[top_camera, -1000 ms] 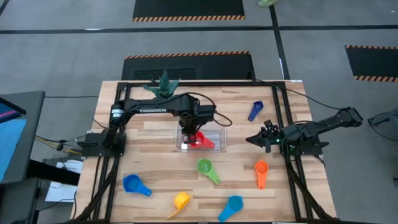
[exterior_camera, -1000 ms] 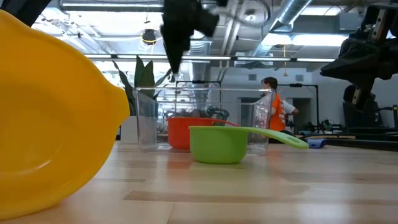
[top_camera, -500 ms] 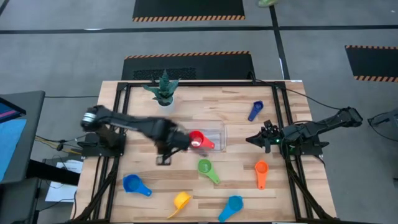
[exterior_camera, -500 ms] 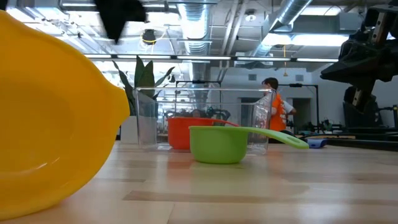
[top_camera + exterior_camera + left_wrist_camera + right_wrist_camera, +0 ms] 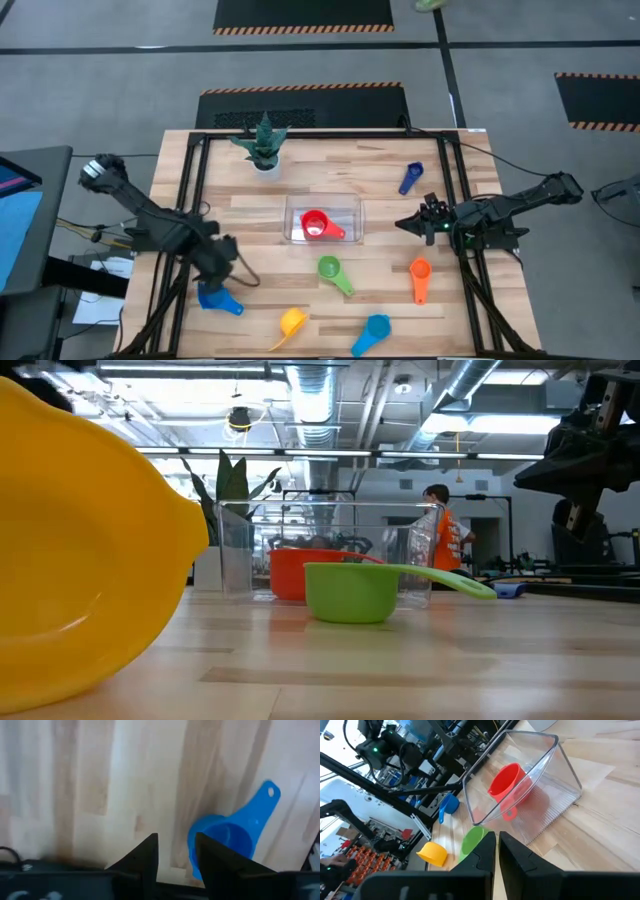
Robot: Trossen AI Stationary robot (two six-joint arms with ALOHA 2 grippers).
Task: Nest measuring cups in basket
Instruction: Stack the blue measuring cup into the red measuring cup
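The clear basket (image 5: 323,222) stands mid-table with the red cup (image 5: 315,224) lying inside it. The other cups lie on the wood: green (image 5: 333,270), orange (image 5: 419,275), yellow (image 5: 290,323), lighter blue (image 5: 372,333), dark blue (image 5: 410,177), and a blue one (image 5: 218,298) near the left near corner. My left gripper (image 5: 218,265) is open and hangs above that blue cup (image 5: 226,840); its fingers (image 5: 150,855) stand over the wood beside the bowl. My right gripper (image 5: 497,847) is shut and waits at the right edge (image 5: 420,222), pointing toward the basket (image 5: 530,785).
A potted plant (image 5: 263,143) stands at the far edge, left of centre. Black frame rails run along the table's left (image 5: 180,230) and right sides. In the low view the yellow cup (image 5: 80,540) fills the near left. A person in orange (image 5: 445,540) stands far behind.
My left arm has swung away from above the basket, toward the table's left near corner, and now hangs over the blue cup. The red cup has stayed in the basket.
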